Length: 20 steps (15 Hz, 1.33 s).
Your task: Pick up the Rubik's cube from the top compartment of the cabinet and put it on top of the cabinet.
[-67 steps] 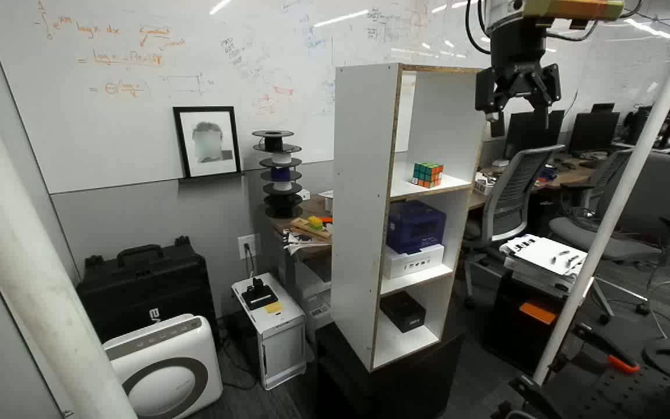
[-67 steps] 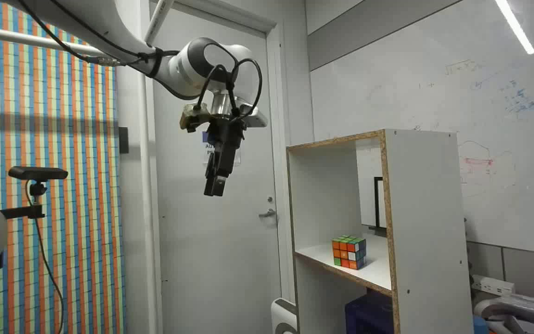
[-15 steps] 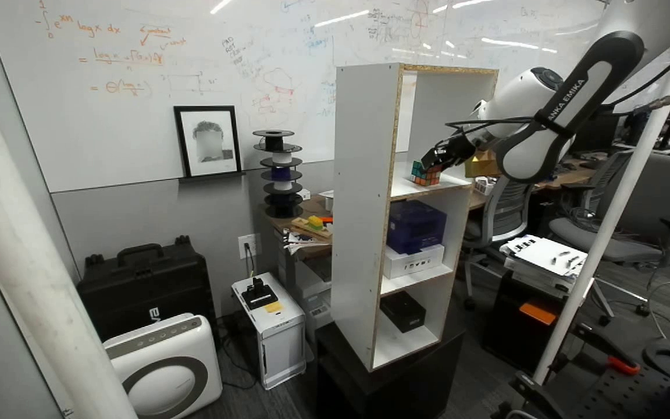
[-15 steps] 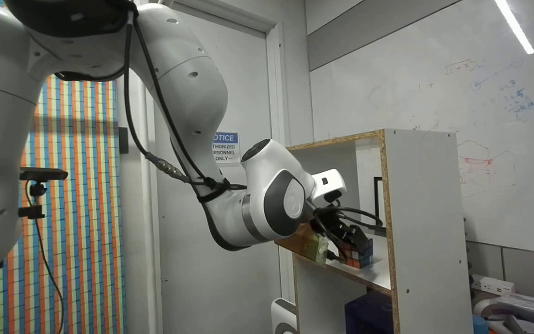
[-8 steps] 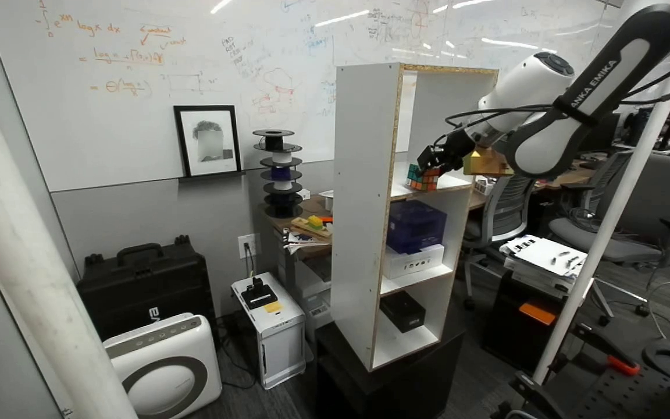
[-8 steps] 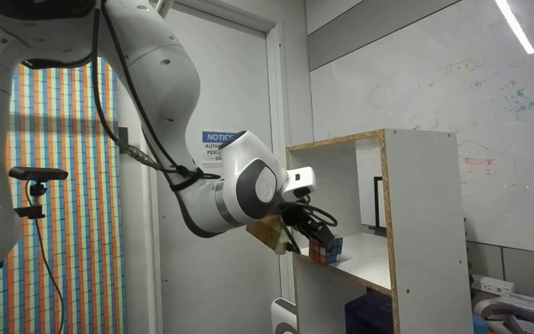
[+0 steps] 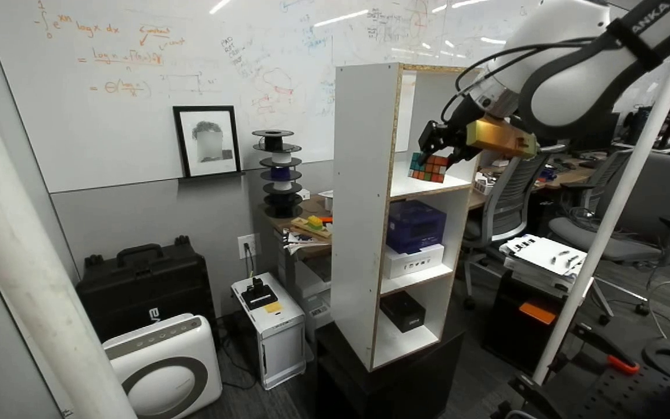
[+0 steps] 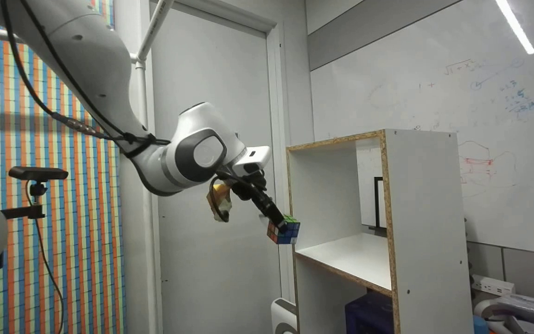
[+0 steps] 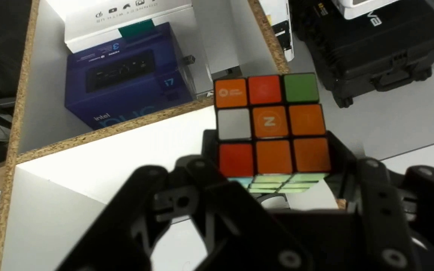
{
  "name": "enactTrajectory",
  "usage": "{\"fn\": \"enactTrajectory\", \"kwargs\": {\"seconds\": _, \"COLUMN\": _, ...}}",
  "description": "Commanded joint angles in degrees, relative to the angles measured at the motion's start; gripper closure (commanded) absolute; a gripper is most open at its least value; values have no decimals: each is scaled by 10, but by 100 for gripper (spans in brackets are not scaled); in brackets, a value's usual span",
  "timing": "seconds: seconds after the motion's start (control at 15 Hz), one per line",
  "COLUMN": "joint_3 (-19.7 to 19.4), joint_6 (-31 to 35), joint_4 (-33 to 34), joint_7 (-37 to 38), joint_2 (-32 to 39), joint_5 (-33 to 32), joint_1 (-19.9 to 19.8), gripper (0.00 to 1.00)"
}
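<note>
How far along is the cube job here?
Done: the Rubik's cube is lifted out in front of the top compartment. In hand: the gripper clamps it, lower than the top of the cabinet. Left: raising it, setting it on top and letting go.

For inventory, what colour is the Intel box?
The Intel box is dark blue, clearest in the wrist view.

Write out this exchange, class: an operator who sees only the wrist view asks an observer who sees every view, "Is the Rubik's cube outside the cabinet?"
Observer: Yes; in an exterior view the Rubik's cube hangs in front of the top compartment.
Operator: Is it higher than the cabinet?
Observer: No, both exterior views show it below the cabinet's top.
Operator: What is in the bottom section?
Observer: A black box, in an exterior view.
</note>
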Motion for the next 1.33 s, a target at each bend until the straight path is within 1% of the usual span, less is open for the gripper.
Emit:
{"fn": "enactTrajectory", "kwargs": {"seconds": 0.0, "joint_3": 25, "joint_6": -116, "joint_4": 0, "joint_7": -41, "joint_2": -131, "joint_5": 109, "joint_1": 10, "gripper": 61}}
{"fn": "enactTrajectory", "kwargs": {"seconds": 0.13, "joint_3": 43, "joint_6": -174, "joint_4": 28, "joint_7": -33, "joint_2": -177, "joint_5": 138, "joint_1": -3, "gripper": 61}}
{"fn": "enactTrajectory", "kwargs": {"seconds": 0.33, "joint_3": 53, "joint_6": -263, "joint_4": 97, "joint_7": -17, "joint_2": -220, "joint_5": 167, "joint_1": -21, "gripper": 61}}
{"fn": "enactTrajectory", "kwargs": {"seconds": 0.53, "joint_3": 64, "joint_6": -340, "joint_4": 197, "joint_7": 13, "joint_2": -219, "joint_5": 171, "joint_1": -55, "gripper": 61}}
{"fn": "enactTrajectory", "kwargs": {"seconds": 0.67, "joint_3": 69, "joint_6": -340, "joint_4": 260, "joint_7": 43, "joint_2": -191, "joint_5": 161, "joint_1": -86, "gripper": 61}}
{"fn": "enactTrajectory", "kwargs": {"seconds": 0.73, "joint_3": 73, "joint_6": -324, "joint_4": 289, "joint_7": 60, "joint_2": -171, "joint_5": 155, "joint_1": -105, "gripper": 61}}
{"fn": "enactTrajectory", "kwargs": {"seconds": 0.93, "joint_3": 76, "joint_6": -305, "joint_4": 356, "joint_7": 87, "joint_2": -105, "joint_5": 139, "joint_1": -138, "gripper": 61}}
{"fn": "enactTrajectory", "kwargs": {"seconds": 1.13, "joint_3": 78, "joint_6": -304, "joint_4": 411, "joint_7": 114, "joint_2": -20, "joint_5": 108, "joint_1": -153, "gripper": 61}}
{"fn": "enactTrajectory", "kwargs": {"seconds": 1.27, "joint_3": 80, "joint_6": -311, "joint_4": 449, "joint_7": 147, "joint_2": 34, "joint_5": 66, "joint_1": -154, "gripper": 61}}
